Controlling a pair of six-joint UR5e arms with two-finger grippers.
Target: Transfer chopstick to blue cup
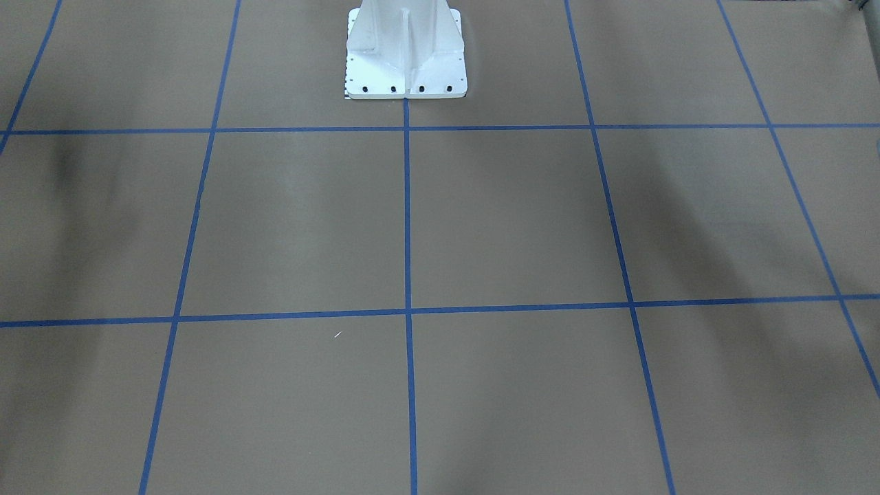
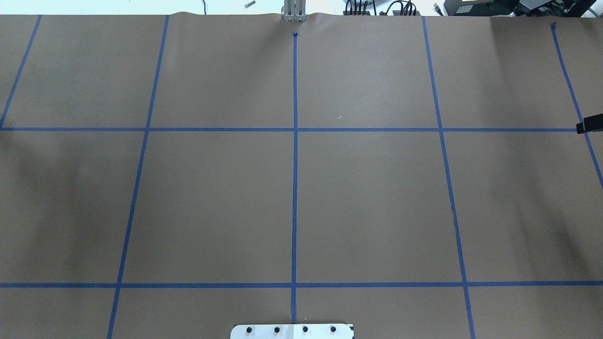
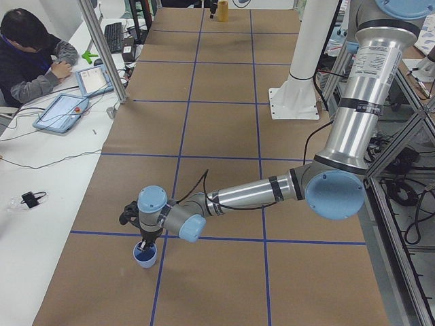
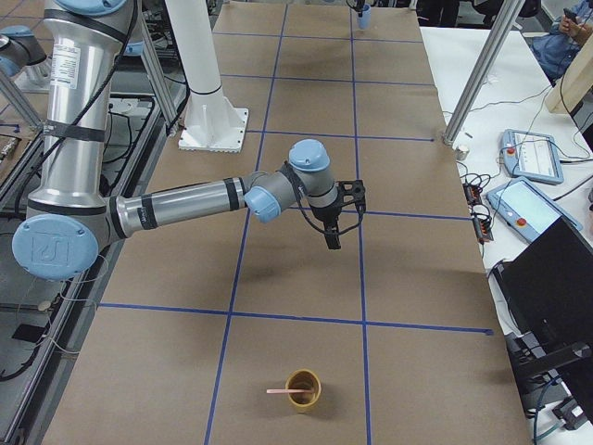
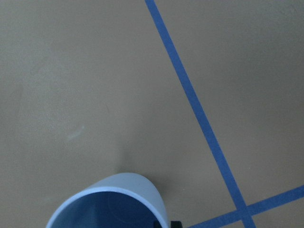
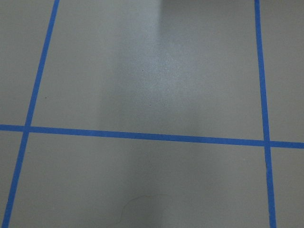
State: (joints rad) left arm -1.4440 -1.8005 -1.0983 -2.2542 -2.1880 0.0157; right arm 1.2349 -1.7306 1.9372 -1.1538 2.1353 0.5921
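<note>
You are watching the left gripper hanging straight down over the blue cup, with its tip reaching the cup's rim. Only the side camera is showing it, and its fingers are nearly together. The blue cup is standing upright on the brown paper covering the table, just beside a crossing of blue tape lines, and the left wrist camera is looking down on its rim and darker blue inside. The chopstick is sitting at the table's other end, well apart from the blue cup. One end is resting in a yellow-brown cup and the other is poking out over that cup's rim, almost level. The right gripper is hovering above the paper near a tape crossing, apart from that cup, and you cannot tell how its jaws are standing. A person is sitting at the white side table.
</note>
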